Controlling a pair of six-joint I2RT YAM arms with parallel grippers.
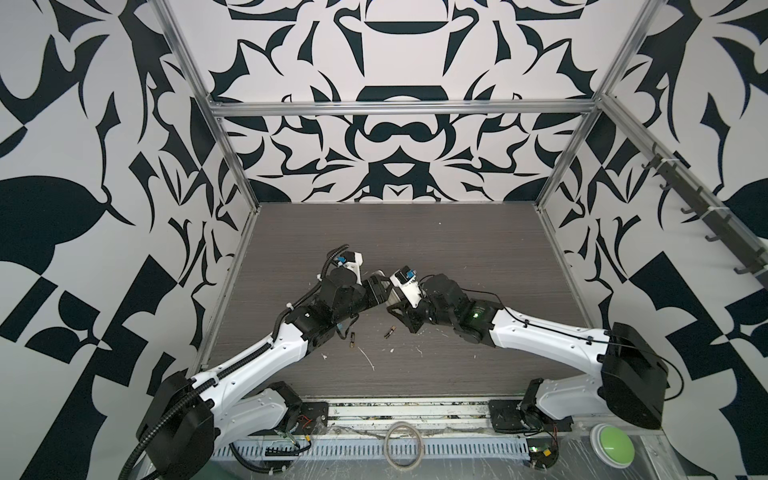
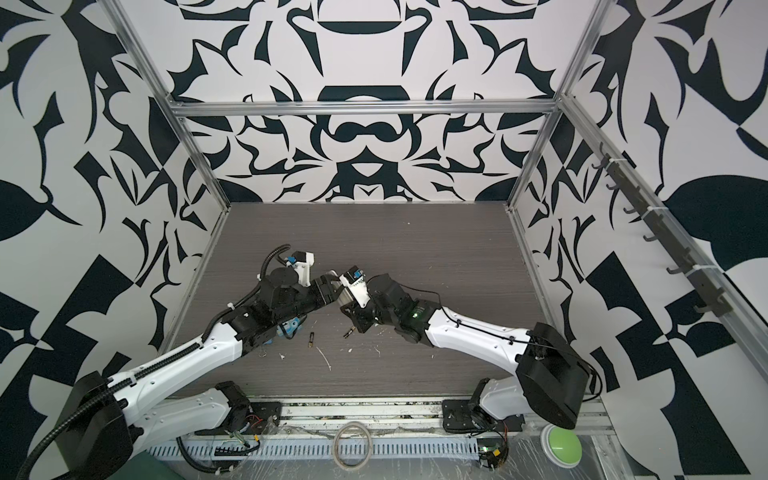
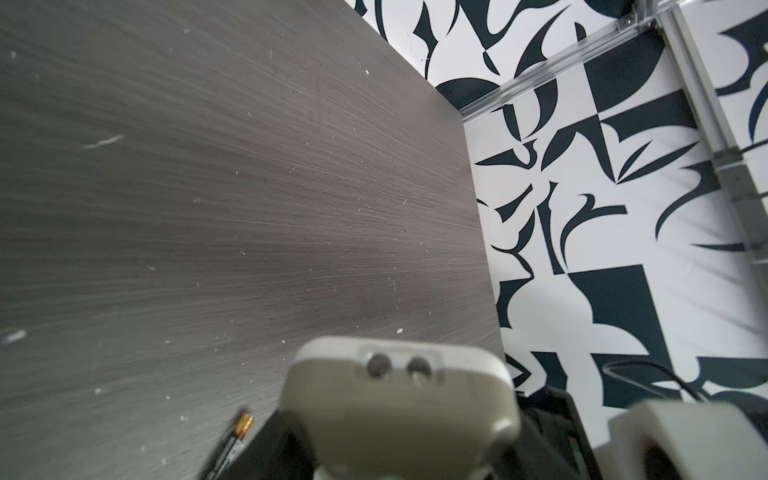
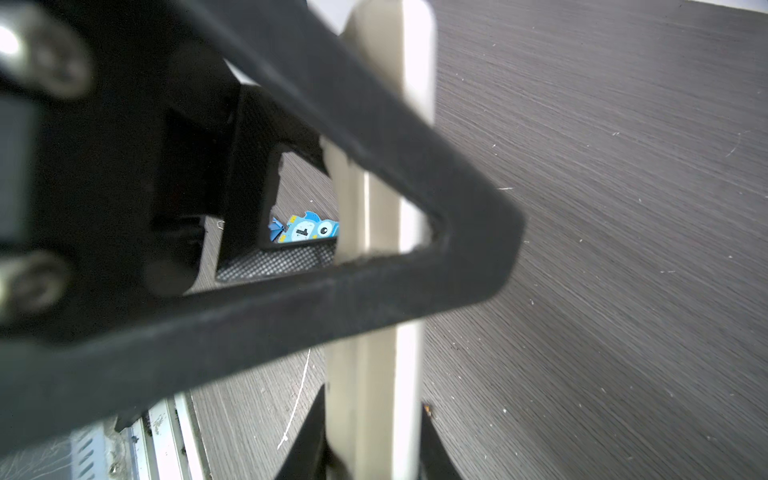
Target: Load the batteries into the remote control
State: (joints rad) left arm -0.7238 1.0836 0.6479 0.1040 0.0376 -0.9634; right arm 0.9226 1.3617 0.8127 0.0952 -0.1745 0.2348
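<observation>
Grey tabletop [image 4: 602, 208] backs the slim cream-white remote control [image 4: 374, 374], seen edge-on.

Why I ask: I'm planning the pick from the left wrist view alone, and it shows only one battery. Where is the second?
Observer: Both top views show two, lying apart on the table: one battery beside the left arm, the other battery close to the right gripper.
Operator: Is the right gripper on the remote control?
Observer: The right wrist view shows the remote control edge-on between that gripper's fingers.
</observation>
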